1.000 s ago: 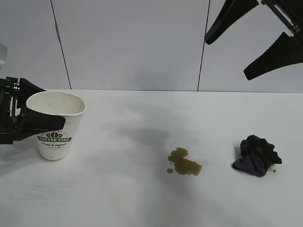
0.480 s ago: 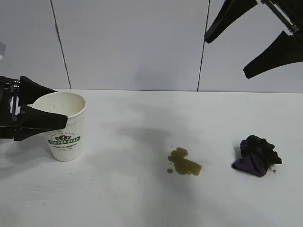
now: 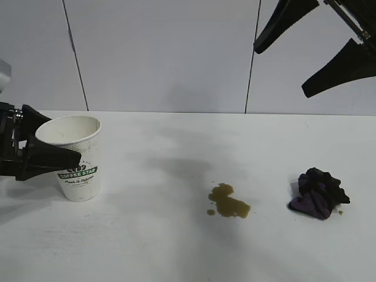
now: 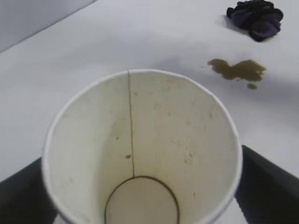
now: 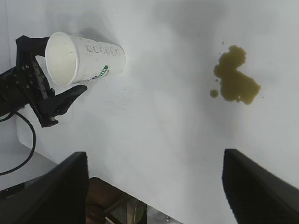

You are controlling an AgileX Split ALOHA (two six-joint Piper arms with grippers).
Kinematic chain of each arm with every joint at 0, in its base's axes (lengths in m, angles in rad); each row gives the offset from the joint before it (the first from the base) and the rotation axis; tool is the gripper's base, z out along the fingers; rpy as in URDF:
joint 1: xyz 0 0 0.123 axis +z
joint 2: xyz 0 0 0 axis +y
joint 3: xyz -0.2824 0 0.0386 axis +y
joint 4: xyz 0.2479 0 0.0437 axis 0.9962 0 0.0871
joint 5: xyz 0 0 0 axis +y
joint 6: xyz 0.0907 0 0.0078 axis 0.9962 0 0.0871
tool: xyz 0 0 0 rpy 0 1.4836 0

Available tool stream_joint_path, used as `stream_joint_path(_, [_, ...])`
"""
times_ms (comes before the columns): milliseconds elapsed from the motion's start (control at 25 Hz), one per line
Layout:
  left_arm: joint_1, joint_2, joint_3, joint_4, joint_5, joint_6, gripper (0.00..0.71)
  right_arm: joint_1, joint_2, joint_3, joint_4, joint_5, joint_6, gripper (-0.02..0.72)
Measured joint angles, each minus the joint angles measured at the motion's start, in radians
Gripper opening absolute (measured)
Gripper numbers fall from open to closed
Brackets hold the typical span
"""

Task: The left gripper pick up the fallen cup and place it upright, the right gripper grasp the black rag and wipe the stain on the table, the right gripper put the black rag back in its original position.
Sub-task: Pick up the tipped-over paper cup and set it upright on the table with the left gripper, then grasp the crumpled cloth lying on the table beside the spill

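Note:
The white cup (image 3: 76, 158) with its green logo band stands upright at the left of the table (image 3: 176, 153). My left gripper (image 3: 66, 141) is open, one black finger on each side of the cup just below its rim; the left wrist view looks down into the empty cup (image 4: 140, 149). From above, the right wrist view shows the cup (image 5: 88, 63) between those fingers. An olive-brown stain (image 3: 228, 202) lies mid-table, with the black rag (image 3: 319, 192) bunched to its right. High over the rag, at the upper right, my right gripper (image 3: 281, 71) hangs open and empty.
Grey wall panels (image 3: 164, 53) stand behind the table. In the right wrist view the table's near edge (image 5: 140, 186) shows, with a dark floor area beyond it, and a black cable (image 5: 25, 144) runs beside the left arm.
The left gripper's fingers have spread away from the cup's sides. The cup shifted slightly right, then back a little. The right gripper has stayed still.

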Motion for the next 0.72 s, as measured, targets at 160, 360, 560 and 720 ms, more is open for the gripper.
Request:
stream_joint_path(160, [0.000, 0.000, 0.000, 0.013, -0.028, -0.015, 0.659, 0.000, 0.000, 0.000, 0.000, 0.000, 0.000, 0.547])
stream_joint_path(360, [0.000, 0.000, 0.000, 0.134, -0.126, -0.120, 0.659, 0.000, 0.000, 0.000, 0.000, -0.003, 0.000, 0.547])
stream_joint_path(560, [0.000, -0.054, 0.000, 0.269, -0.251, -0.366, 0.659, 0.000, 0.000, 0.000, 0.000, -0.007, 0.000, 0.547])
stream_joint_path(720, [0.000, -0.191, 0.000, 0.353, -0.477, -0.652, 0.641, 0.000, 0.000, 0.000, 0.000, -0.009, 0.000, 0.547])
